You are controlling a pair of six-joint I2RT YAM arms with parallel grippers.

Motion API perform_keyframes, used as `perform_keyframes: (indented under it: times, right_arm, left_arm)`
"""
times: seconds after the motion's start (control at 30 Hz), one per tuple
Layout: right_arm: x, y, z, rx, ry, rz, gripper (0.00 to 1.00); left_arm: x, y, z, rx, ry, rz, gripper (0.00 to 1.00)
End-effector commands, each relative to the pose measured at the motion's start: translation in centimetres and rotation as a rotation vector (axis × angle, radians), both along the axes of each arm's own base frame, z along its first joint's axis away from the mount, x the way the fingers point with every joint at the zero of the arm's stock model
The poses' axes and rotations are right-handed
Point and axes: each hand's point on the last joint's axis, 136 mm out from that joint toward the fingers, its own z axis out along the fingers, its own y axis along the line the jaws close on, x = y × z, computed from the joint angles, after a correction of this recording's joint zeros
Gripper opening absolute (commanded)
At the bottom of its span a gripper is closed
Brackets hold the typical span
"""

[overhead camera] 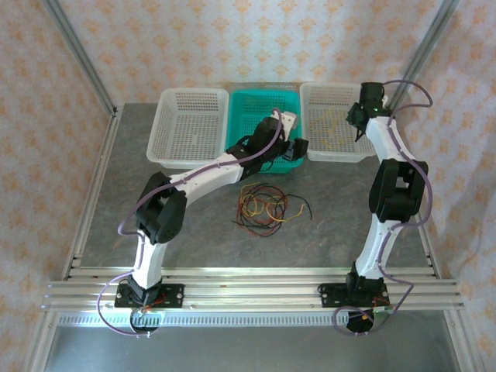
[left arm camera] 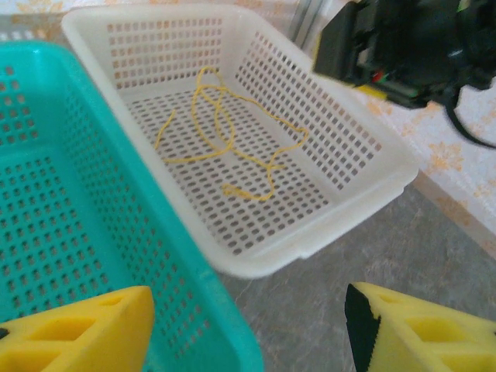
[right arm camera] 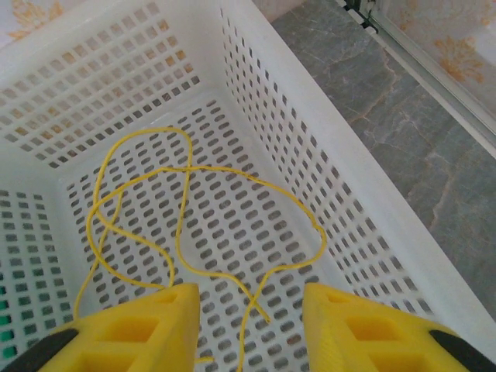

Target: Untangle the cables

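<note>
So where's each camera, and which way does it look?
Top external: high behind the arms, looking down at table, baskets, tangled cables; left arm and right arm show.
Left wrist: looks across the teal basket into the white basket; open left gripper below.
Right wrist: looks down into that white basket; open right gripper below.
Both wrist views share the yellow cable.

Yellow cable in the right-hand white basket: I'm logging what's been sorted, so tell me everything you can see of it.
The yellow cable is one thin, flexible, plastic-looking strand. It lies slack on the perforated floor of the white basket in a few wide loops that cross each other, alone there. The right hand is open above it, gripping nothing.
</note>
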Motion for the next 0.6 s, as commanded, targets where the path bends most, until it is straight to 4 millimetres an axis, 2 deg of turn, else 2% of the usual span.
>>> perform_keyframes:
  times: [0.0, 0.23, 0.37, 0.5, 0.57]
  right_arm:
    - [-2.0, 1.7, 4.7, -0.033, -0.097, 0.028, 0.39]
    - [-7.4, 6.8, 5.5, -0.028, -0.154, 0.114, 0.39]
    - [-10.8, 10.0, 5.1, -0.019, -0.159, 0.174, 0.39]
    - [-14.4, 12.6, 3.1, -0.008, -0.1, 0.228, 0.38]
    - [-16.2, 13.4, 1.7, 0.002, -0.06, 0.237, 0.37]
  left_arm:
    - [-1.4, 2.8, 3.3, -0.01, -0.048, 0.042, 0.68]
    - [-5.3, 7.3, 0.4, 0.009, 0.005, 0.115, 0.66]
    - [-7.5, 9.7, -1.6, 0.024, 0.046, 0.152, 0.64]
    - [-9.4, 11.6, -3.4, 0.056, 0.075, 0.191, 0.64]
    - [-10.4, 12.0, -4.2, 0.065, 0.089, 0.192, 0.64]
